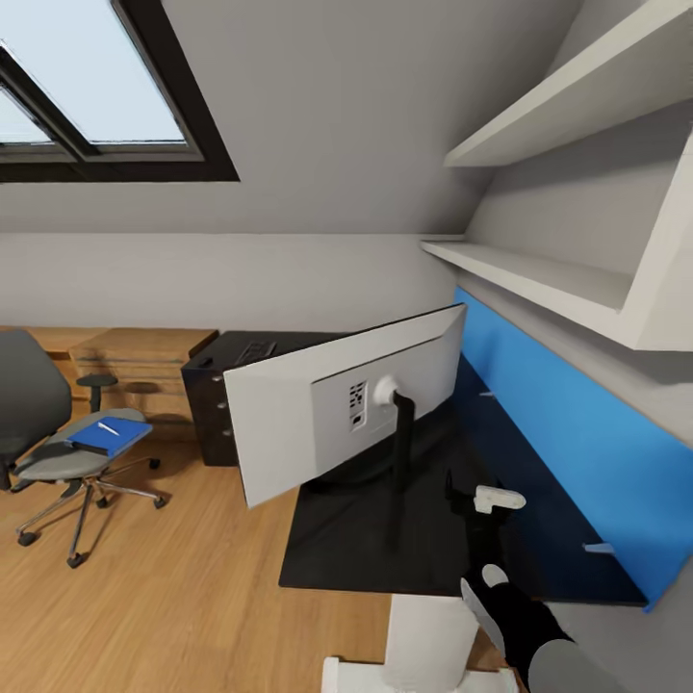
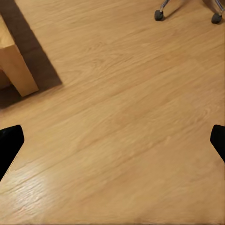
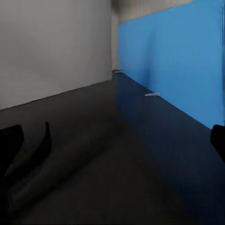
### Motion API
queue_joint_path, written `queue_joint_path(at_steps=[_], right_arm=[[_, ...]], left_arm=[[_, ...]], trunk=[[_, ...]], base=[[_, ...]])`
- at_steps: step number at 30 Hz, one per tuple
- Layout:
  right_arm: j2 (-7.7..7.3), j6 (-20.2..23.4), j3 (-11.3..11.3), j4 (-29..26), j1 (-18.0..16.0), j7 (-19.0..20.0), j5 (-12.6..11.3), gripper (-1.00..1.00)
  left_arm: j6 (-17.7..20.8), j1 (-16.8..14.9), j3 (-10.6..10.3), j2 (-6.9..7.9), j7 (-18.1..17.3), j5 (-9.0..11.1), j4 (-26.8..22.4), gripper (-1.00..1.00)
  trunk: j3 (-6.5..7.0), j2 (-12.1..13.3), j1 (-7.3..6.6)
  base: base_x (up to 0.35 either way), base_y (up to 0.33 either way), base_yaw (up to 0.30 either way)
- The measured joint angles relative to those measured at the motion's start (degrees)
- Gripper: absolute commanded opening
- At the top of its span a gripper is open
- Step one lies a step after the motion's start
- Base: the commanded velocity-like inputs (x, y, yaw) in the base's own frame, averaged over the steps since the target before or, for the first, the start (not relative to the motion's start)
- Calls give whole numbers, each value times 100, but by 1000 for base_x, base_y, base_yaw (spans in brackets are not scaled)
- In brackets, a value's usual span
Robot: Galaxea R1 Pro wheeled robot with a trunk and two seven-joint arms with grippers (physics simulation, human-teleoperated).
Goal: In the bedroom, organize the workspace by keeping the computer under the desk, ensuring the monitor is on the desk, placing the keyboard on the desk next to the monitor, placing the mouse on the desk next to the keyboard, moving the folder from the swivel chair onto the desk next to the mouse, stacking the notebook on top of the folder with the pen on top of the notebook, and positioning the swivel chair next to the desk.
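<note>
In the head view, an attic bedroom with pale oak flooring [image 1: 192, 577] holds one black desk [image 1: 385, 553] at centre right, backed by a blue panel [image 1: 568, 433]. One white flat monitor [image 1: 337, 404] stands on it, its back to the camera. At left, one grey swivel chair [image 1: 58, 452] carries a blue folder [image 1: 106, 435]; a white pen lies on the folder. The black right gripper [image 1: 472, 505] hovers over the desk, its opening unclear here.

In the left wrist view, bare floor lies between the left gripper's [image 2: 112, 140] widely parted tips, which hold nothing; two chair castors [image 2: 159, 15] show near the upper edge.

In the right wrist view, the fingertips [image 3: 11, 136] sit far apart at the frame edges, empty, above the dark desktop.
</note>
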Motion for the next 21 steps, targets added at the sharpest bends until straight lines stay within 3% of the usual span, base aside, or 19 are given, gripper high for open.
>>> queue_joint_path(at_steps=[1, 2, 4, 5, 8, 12, 14, 16, 18, 21], right_arm=[[10, 1425, 8, -1464, 806, -182, -33, 100], [20, 2113, 22, -2372, 1485, -266, -51, 100], [61, 2981, 47, -3817, 1675, -355, -45, 100], [313, 4201, 64, -4547, 1870, -432, -281, 100], [684, 5460, 63, -4912, 1955, -462, -626, 100], [795, 5846, 56, -5112, 2236, -521, -726, 100], [808, 5634, 64, -5208, 2658, -932, -721, 100], [808, 5480, 92, -5233, 2813, -1178, -719, 100], [805, 5191, 280, -5227, 3068, -1631, -711, 100], [744, 4926, 536, -5080, 3259, -1955, -698, 100]], left_arm=[[1, -1, -8, -14, -2, -8, 1, 100], [2, 0, -8, -30, -1, -8, -1, 100], [1, -1, -10, -61, 1, -9, 1, 100], [0, -2, -19, -92, -2, -23, 0, 100], [1, -1, -125, -105, -2, -154, -1, 100], [0, -1, -192, -113, 2, -305, 0, 100], [-8, 0, -225, -140, 0, -342, 0, 100], [-11, -1, -266, -162, 1, -349, 0, 100], [-19, -1, -413, -202, 2, -355, 0, 100], [-25, 0, -554, -219, 3, -353, 0, 100]], trunk=[[1, 1, -1], [-1, 0, -2], [1, -1, -3], [0, -1, -4], [0, 0, -4], [0, 0, -4], [0, 0, -4], [0, 0, -4], [0, 0, -4], [-1, -1, -3]], base=[[-132, 0, 0], [-105, 0, 0], [-45, 0, 0], [-14, 0, 0], [-7, 0, 0], [-1, 0, 0], [0, 0, 0], [0, 0, 0], [0, 0, 0], [-87, 12, 0]])
